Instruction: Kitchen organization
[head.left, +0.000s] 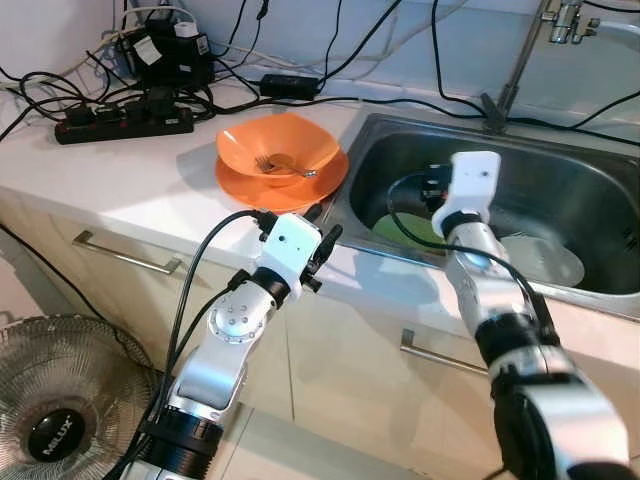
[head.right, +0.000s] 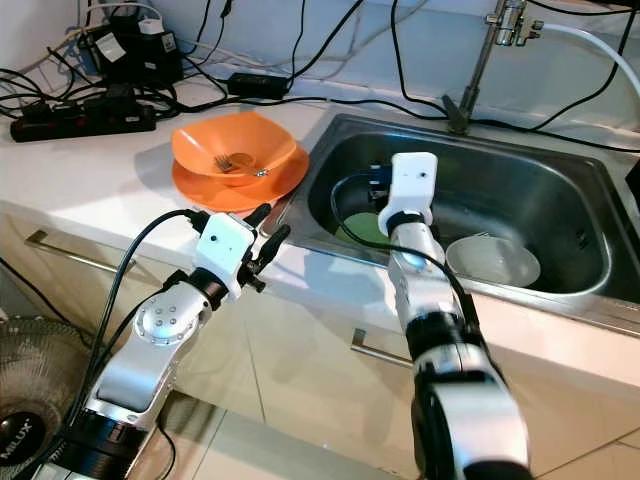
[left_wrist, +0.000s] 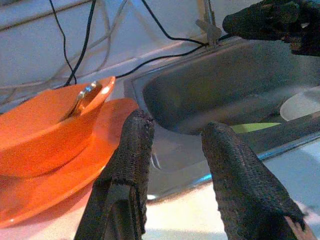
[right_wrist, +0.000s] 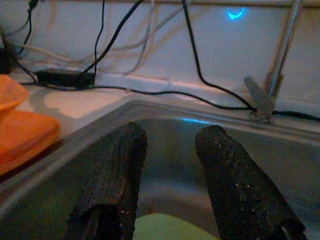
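An orange bowl (head.left: 277, 148) with a metal fork (head.left: 285, 166) in it sits on an orange plate (head.left: 305, 186) on the counter, just left of the sink (head.left: 560, 175). My left gripper (head.left: 324, 224) hovers open at the counter's front edge, its fingertips close to the plate's near rim and holding nothing. Inside the sink lie a green plate (head.left: 405, 228) and a white bowl (head.left: 545, 258). My right gripper (right_wrist: 167, 137) is held level over the sink's left half above the green plate (right_wrist: 165, 227), open and empty.
A faucet (head.left: 520, 60) rises behind the sink. A black power strip (head.left: 125, 122), adapters and many cables crowd the back left of the counter. Drawer handles (head.left: 125, 258) run below the counter edge. A floor fan (head.left: 55, 400) stands at lower left.
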